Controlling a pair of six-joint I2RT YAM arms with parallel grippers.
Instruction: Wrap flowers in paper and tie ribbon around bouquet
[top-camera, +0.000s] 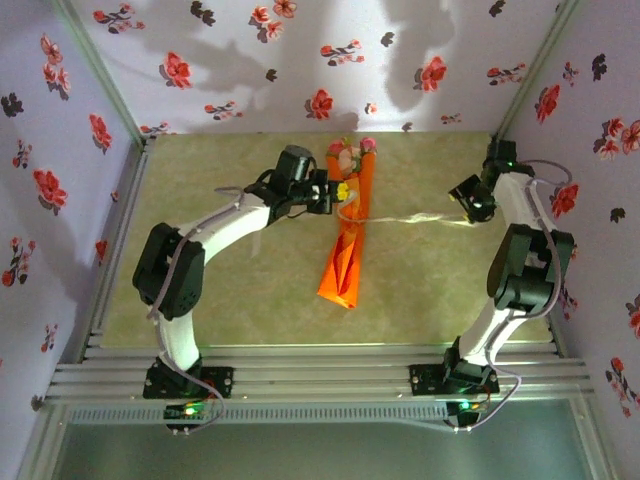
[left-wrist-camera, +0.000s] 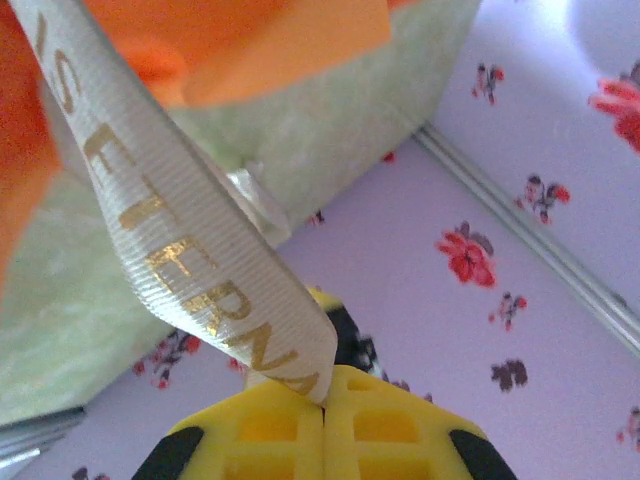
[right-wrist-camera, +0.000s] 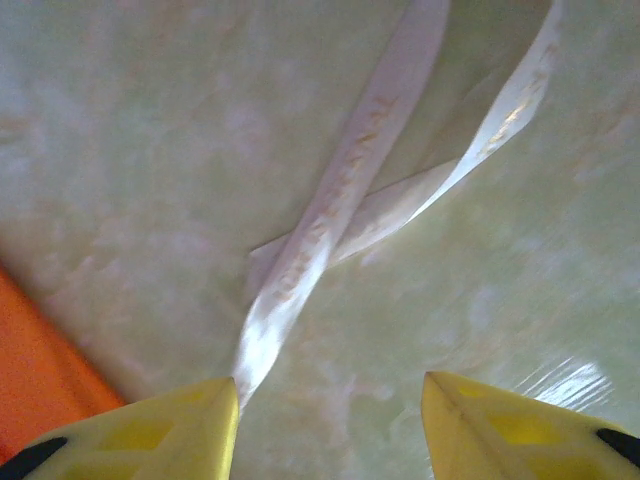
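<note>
- On a pale green, marbled table (top-camera: 230, 300), the bouquet (top-camera: 347, 235) lies at centre. It is wrapped in orange paper (top-camera: 338, 275), with the narrow end toward the arms' bases and the pink and cream flowers (top-camera: 350, 152) toward the back wall.
- Lilac wallpaper (top-camera: 300, 60) printed with red blooms encloses the table on three sides; metal rails (top-camera: 320, 372) run along the near edge.
- The left gripper (top-camera: 338, 192) is held above the bouquet's upper part, jaws clamped tight on the ribbon (top-camera: 410, 219), whose gold lettering shows in the left wrist view.
- The cream ribbon stretches across the table from the bouquet toward the right gripper (top-camera: 470, 208), two strands crossing on the surface.
- The right gripper's jaws stand apart, released, one strand reaching a fingertip.
</note>
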